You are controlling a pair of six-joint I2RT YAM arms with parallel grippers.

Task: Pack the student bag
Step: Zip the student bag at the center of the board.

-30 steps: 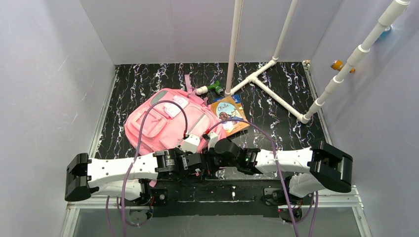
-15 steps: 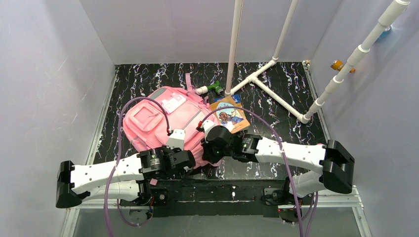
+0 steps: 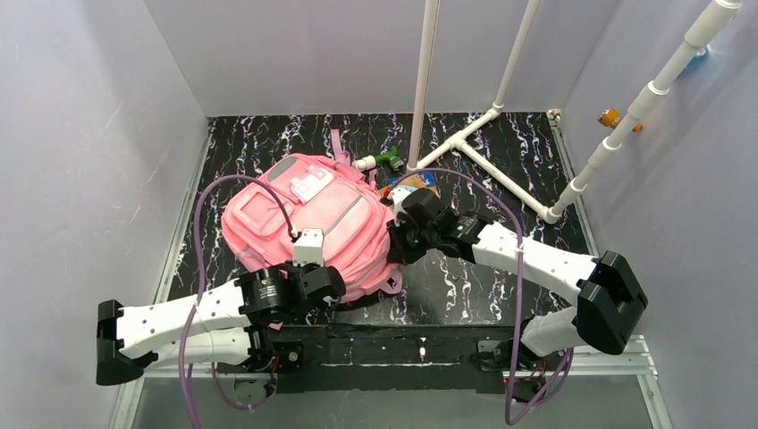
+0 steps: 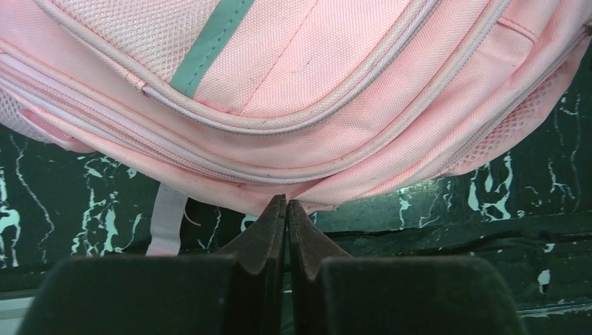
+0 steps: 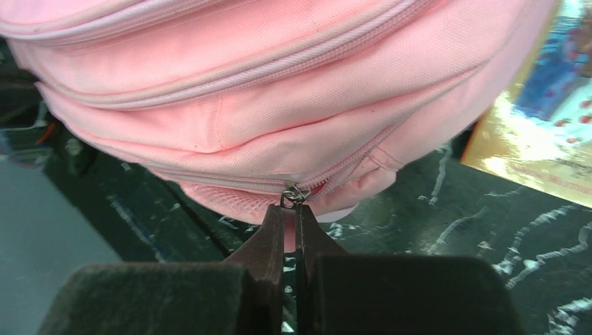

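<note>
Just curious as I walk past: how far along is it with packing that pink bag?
Done: nothing looks packed; the book lies outside the student bag, one of whose zips looks partly open. In hand: the left fingers are closed at the bag's bottom edge, the right fingers pinch a zipper pull. Left: opening it and loading things.

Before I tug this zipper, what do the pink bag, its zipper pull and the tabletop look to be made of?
The student bag: soft woven textile, matte; weave grain, stitched seams and mesh side panels show. Its zipper pull: likely metal, a small grey part with bright glints. The tabletop: black, white-veined marble look with slight sheen; possibly printed laminate, cannot tell.
</note>
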